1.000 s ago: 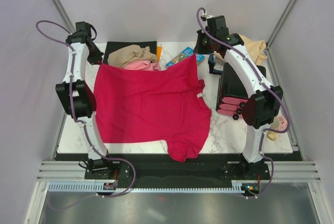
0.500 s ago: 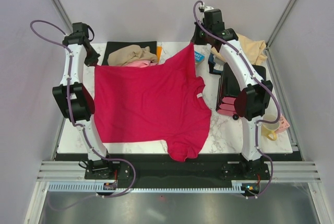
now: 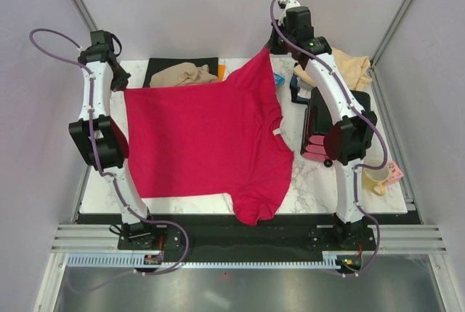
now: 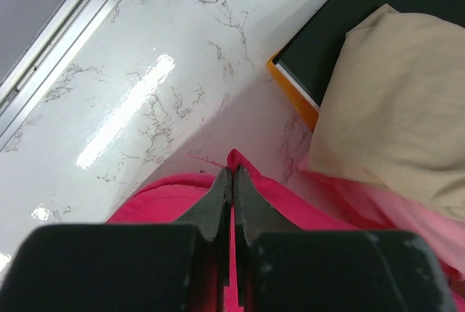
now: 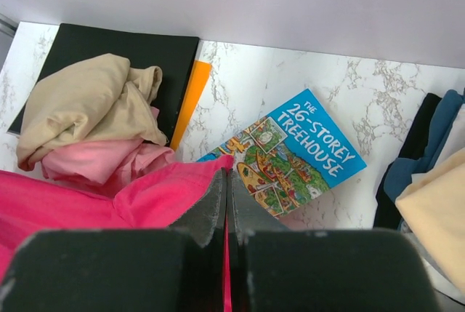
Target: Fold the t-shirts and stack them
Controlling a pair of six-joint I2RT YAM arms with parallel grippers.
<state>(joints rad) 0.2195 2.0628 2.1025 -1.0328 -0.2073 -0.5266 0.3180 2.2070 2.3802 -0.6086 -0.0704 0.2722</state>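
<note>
Between left pincer (image 4: pixel 232 174) and right pincer (image 5: pixel 226 174), red t-shirt (image 3: pixel 207 137), corners clamped

Several t-shirts are in view — among them one crimson red t-shirt (image 3: pixel 211 137), one tan-brown t-shirt (image 5: pixel 87 101), one pink t-shirt (image 5: pixel 94 163) and one peach-cream t-shirt (image 3: pixel 350 66). There is one black mat (image 5: pixel 109 39), one blue book (image 5: pixel 290 156), one flat orange item (image 5: pixel 192 97) and one yellow mug (image 3: pixel 376 180) — plus two grippers, the left gripper (image 4: pixel 231 181) and the right gripper (image 5: pixel 227 181).
</note>
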